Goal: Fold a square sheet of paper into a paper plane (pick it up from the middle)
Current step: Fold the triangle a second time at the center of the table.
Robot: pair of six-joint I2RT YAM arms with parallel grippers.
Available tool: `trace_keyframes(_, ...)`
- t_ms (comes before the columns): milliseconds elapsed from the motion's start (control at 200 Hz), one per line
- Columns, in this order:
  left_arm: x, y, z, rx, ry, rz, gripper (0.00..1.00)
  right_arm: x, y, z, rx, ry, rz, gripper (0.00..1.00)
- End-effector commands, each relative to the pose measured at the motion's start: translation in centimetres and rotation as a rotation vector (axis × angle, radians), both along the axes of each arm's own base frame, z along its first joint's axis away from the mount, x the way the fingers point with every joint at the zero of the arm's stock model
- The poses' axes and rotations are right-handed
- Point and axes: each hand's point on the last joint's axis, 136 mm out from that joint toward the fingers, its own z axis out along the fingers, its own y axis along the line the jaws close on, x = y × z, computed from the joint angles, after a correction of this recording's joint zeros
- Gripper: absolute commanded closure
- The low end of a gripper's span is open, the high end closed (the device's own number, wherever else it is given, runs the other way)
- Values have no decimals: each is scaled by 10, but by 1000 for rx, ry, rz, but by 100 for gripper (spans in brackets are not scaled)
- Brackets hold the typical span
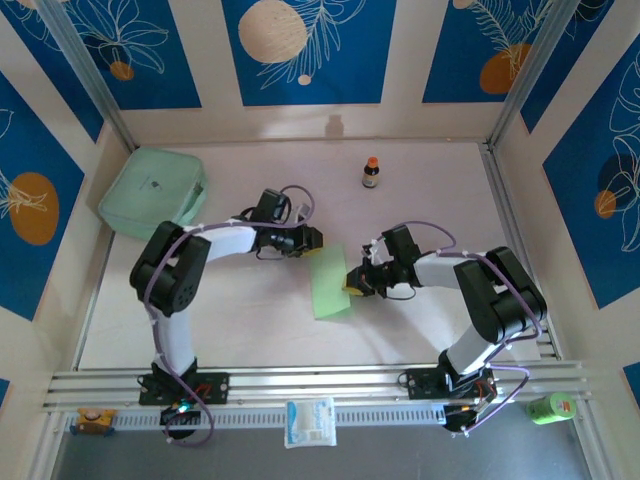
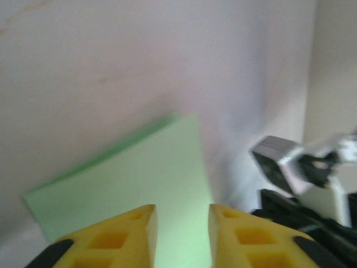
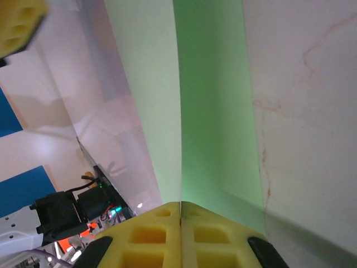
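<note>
Centre of the tabletop (image 1: 250, 330): the square sheet of paper (image 1: 330, 287) lies folded into a narrow strip between the two arms. The right end effector (image 3: 181, 205) has its fingers pressed together, clamped on the strip's right edge. The left end effector (image 2: 182, 215) hovers at the strip's far end, fingers apart with a clear gap.

Table (image 1: 250, 330): pale, faintly veined | centre: folded green paper (image 1: 328, 287) | far left corner: mint box (image 1: 152, 192) | far middle: small bottle (image 1: 371, 173), upright, orange cap | near ledge: white packet (image 1: 310, 421), green can (image 1: 550, 407) at right
</note>
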Motion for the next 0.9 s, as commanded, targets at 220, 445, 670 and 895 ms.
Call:
trace_keyframes(220,-27,8,60,-45,-272,-33,60,3,-8,-2,-60,13,-153,94)
trace_keyframes(445,-53,25,69,-4,-399,-8,54,2,6,14,22,-18,-72,87)
trace_keyframes(670,-78,41,69,-39,-419,41,51,4,15,14,59,-21,-3,81)
trace_keyframes(895,-115,41,53,87,-528,-26,53,8,10,9,56,-13,1,84)
